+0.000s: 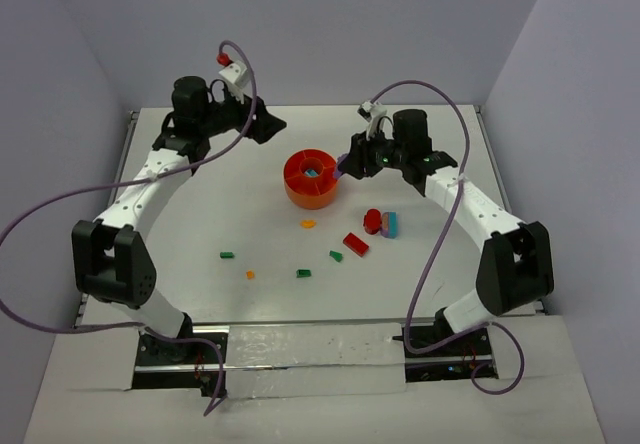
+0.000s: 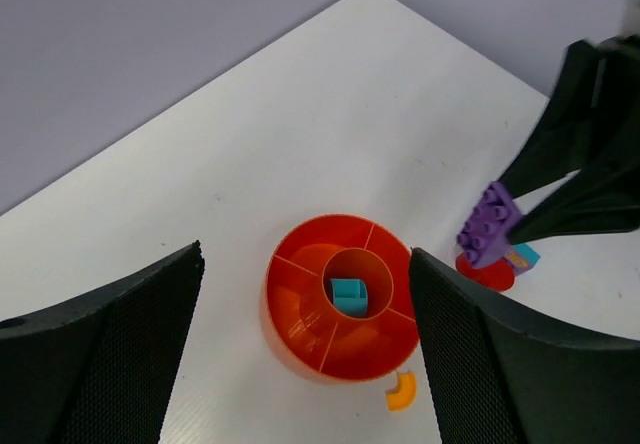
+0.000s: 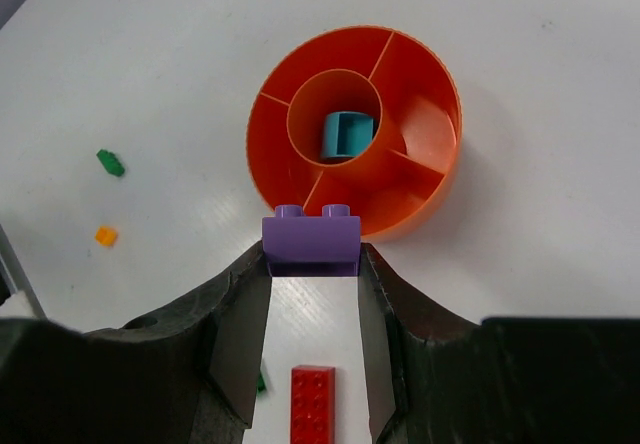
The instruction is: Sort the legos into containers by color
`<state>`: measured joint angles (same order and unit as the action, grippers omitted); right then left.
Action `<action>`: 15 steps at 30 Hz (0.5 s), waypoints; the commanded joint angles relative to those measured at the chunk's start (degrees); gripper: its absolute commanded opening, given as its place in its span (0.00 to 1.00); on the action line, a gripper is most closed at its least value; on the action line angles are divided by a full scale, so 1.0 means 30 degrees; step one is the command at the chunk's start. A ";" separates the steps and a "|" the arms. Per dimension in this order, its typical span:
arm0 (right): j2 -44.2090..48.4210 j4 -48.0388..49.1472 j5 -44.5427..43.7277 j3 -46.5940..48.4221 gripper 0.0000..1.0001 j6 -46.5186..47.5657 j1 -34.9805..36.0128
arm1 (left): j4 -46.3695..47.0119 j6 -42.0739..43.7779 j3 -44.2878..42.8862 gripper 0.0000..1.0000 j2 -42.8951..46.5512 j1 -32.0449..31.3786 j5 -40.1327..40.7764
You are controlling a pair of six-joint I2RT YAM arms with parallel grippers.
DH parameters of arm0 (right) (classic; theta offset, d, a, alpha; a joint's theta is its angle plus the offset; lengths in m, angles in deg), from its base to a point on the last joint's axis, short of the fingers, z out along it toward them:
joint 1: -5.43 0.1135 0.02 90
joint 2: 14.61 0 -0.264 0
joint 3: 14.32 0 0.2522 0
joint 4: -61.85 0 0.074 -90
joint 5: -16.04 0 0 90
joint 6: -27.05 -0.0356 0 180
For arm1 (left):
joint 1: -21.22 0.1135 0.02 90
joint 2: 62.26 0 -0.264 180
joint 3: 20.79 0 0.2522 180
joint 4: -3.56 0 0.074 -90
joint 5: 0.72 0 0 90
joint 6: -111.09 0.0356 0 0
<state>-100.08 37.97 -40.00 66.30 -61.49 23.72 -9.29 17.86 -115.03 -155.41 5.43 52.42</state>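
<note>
The orange divided bowl (image 1: pixel 311 192) (image 2: pixel 300 309) (image 3: pixel 420 134) stands mid-table with a teal block (image 1: pixel 313 173) (image 2: pixel 349 295) (image 3: pixel 346 134) in its central hub. My right gripper (image 1: pixel 348 167) (image 3: pixel 311 259) is shut on a purple brick (image 3: pixel 311 245) (image 2: pixel 489 224) and holds it just outside the bowl's right rim. My left gripper (image 1: pixel 266 124) (image 2: pixel 305 354) is open and empty, raised behind the bowl to its left. On the table lie a red brick (image 1: pixel 355 244) (image 3: pixel 313 404), a red round piece (image 1: pixel 372 221) (image 2: pixel 487 272) and a curved orange piece (image 1: pixel 308 224) (image 2: pixel 401 392).
A teal and pink block (image 1: pixel 390 225) sits beside the red round piece. Small green bricks (image 1: pixel 227 256) (image 1: pixel 304 273) (image 1: pixel 336 256) and a tiny orange one (image 1: pixel 250 274) are scattered nearer the arms. Cables arc over both arms.
</note>
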 commanded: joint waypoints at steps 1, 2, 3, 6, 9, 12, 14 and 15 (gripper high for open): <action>-0.0866 0.3179 0.0096 0.0214 0.00 -0.0146 0.0445 | -0.1425 -0.0798 0.0879 0.90 0.1547 0.1016 -0.1689; -0.1022 0.3285 0.0105 0.0106 0.00 -0.0107 0.0484 | -0.1445 -0.0799 0.0956 0.90 0.1724 0.1101 -0.1797; -0.1158 0.4025 0.0211 -0.0178 0.00 0.0104 0.0511 | -0.1357 -0.0852 0.1362 0.91 0.1974 0.1243 -0.1905; -0.1550 0.4797 0.0456 -0.0555 0.00 0.0614 0.0619 | -0.1258 -0.1059 0.1921 0.92 0.2308 0.1442 -0.2145; -0.1847 0.5045 0.0457 -0.0863 0.00 0.1336 0.0714 | -0.1151 -0.1202 0.2005 0.92 0.2213 0.1512 -0.2216; -0.2025 0.5190 0.0252 -0.1209 0.00 0.2152 0.0854 | -0.1026 -0.1316 0.1819 0.92 0.1950 0.1512 -0.2283; -0.2183 0.5278 0.0223 -0.1399 0.01 0.2354 0.0904 | -0.0893 -0.1385 0.1777 0.93 0.1775 0.1512 -0.2275; -0.2254 0.5348 0.0152 -0.1490 0.01 0.2529 0.0974 | -0.0789 -0.1455 0.1725 0.93 0.1682 0.1512 -0.2275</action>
<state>-105.65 50.19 -39.61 62.85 -57.21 25.76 -13.02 15.07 -108.92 -149.50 9.71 47.18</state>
